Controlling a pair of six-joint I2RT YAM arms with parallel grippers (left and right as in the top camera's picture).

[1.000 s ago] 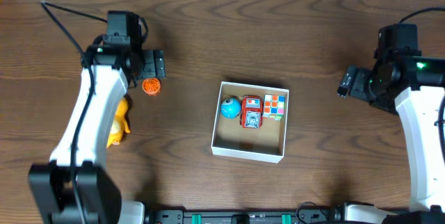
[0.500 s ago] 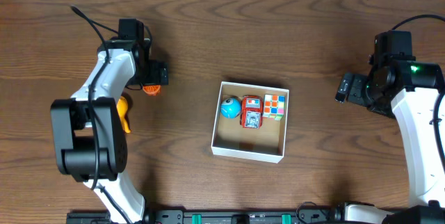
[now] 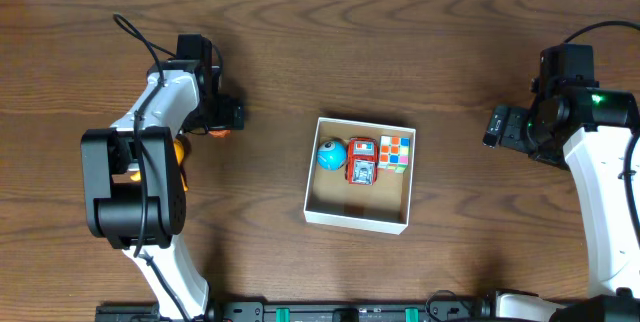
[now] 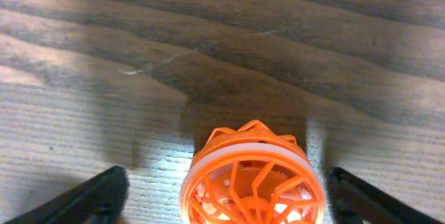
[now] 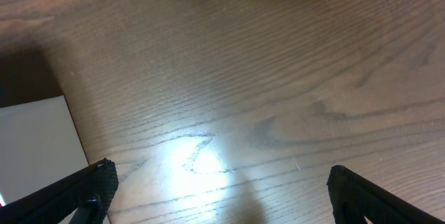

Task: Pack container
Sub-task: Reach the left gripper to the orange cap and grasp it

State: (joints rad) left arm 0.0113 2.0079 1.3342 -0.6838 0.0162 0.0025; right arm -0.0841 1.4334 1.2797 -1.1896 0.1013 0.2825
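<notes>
- Overhead: your container [image 3: 356,220] sits mid-table, holding a blue ball [image 3: 331,155], a red toy car [image 3: 362,162] and a colour cube [image 3: 395,151] along its far wall. The left gripper [image 3: 222,119] is well to its left, over an orange ball [image 3: 215,130] (mostly hidden here). The right gripper [image 3: 497,125] is well to its right.
- Left wrist: your fingers [image 4: 104,193] stand spread either side of the orange ball, with wood showing in both gaps.
- Right wrist: the fingers [image 5: 90,186] are spread wide over bare table [image 5: 278,78], and the container's white corner shows at the lower left.

One container [image 3: 355,220] holds three toys [image 3: 362,162]; one orange ball [image 4: 254,182] and one yellow toy [image 3: 181,154] lie outside.
</notes>
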